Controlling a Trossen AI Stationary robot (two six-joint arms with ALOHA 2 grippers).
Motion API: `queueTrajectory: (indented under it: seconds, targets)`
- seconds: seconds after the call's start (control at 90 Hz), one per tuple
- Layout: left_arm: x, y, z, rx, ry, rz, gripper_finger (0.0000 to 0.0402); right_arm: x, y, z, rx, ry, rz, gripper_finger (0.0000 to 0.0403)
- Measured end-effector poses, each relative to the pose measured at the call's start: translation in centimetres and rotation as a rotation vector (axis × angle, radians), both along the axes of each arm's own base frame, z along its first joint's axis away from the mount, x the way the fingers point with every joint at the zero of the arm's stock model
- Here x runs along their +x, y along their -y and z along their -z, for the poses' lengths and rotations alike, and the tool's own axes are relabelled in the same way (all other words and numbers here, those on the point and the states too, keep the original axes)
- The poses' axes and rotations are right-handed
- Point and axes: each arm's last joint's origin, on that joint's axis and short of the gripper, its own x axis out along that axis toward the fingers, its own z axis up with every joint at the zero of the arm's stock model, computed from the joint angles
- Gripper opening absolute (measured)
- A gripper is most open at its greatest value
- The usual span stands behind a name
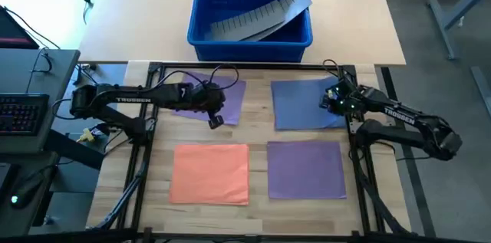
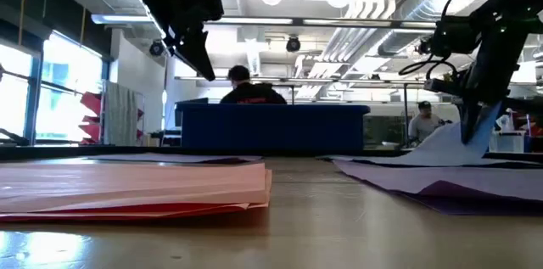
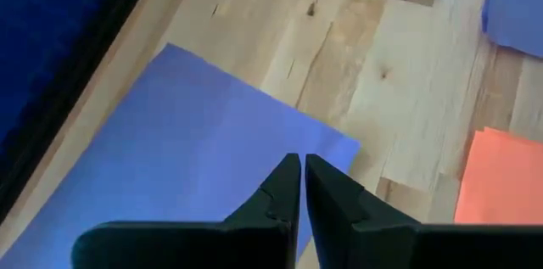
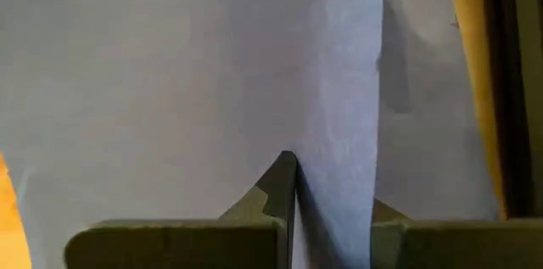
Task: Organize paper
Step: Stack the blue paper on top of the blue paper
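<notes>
Right pincer [image 1: 331,97]: fingers clamped on the edge of the thin blue paper sheet [image 1: 307,105], at about 2 o'clock on the pale wooden plank tabletop [image 1: 257,197]. In the low view that edge curls up off the surface.

Left pincer [image 1: 215,121]: fingers together, holding nothing, raised over the corner of the thin purple paper sheet [image 1: 226,96] at about 11 o'clock.

Paper, remaining: flat orange square sheet [image 1: 209,172] at 7 o'clock; second flat purple square sheet [image 1: 305,169] at 5 o'clock. All four lie apart, bare wood between them.

Beyond the tabletop at 12 o'clock: deep blue plastic bin [image 1: 250,11] on a lighter desk, holding a grey ridged strip [image 1: 257,17] laid aslant.

Room: open workshop, exposed ceiling ducts, round lamps, bright windows at 9 o'clock. Two persons [image 2: 247,87] beyond the bin, one seen from behind.
</notes>
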Motion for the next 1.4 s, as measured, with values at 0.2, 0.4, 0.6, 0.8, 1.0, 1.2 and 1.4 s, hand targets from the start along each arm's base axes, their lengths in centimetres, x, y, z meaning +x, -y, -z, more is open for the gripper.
queueTrajectory:
  seconds: [0.2,0.4,0.6,0.8,1.0,1.2,1.4]
  targets:
    - [0.00,0.00,0.00,0.000,0.000,0.000,0.0000,-0.04,0.03,0.00,-0.011,-0.012,0.006,0.0000]
    - [0.00,0.00,0.00,-0.005,0.003,-0.006,0.0000,-0.08,-0.01,0.01,-0.008,-0.019,0.001,0.0005]
    - [0.00,0.00,0.00,-0.005,0.003,-0.006,0.0000,-0.28,-0.19,0.11,0.003,-0.051,-0.024,0.0068]
    - [0.00,0.00,0.00,-0.005,0.003,-0.007,0.0000,-0.59,-0.24,0.18,-0.030,-0.129,-0.050,0.0159]
    - [0.01,0.04,0.02,-0.017,0.005,0.002,0.0000,-0.60,-0.24,0.18,-0.036,-0.138,-0.074,0.0221]
    - [0.00,0.04,0.03,-0.017,0.004,0.002,0.0000,-0.91,-0.53,0.29,-0.003,-0.168,-0.050,0.0233]
    - [0.00,0.04,0.03,-0.017,0.004,0.002,0.0000,-0.94,-0.49,-0.12,-0.008,-0.187,-0.045,0.0228]
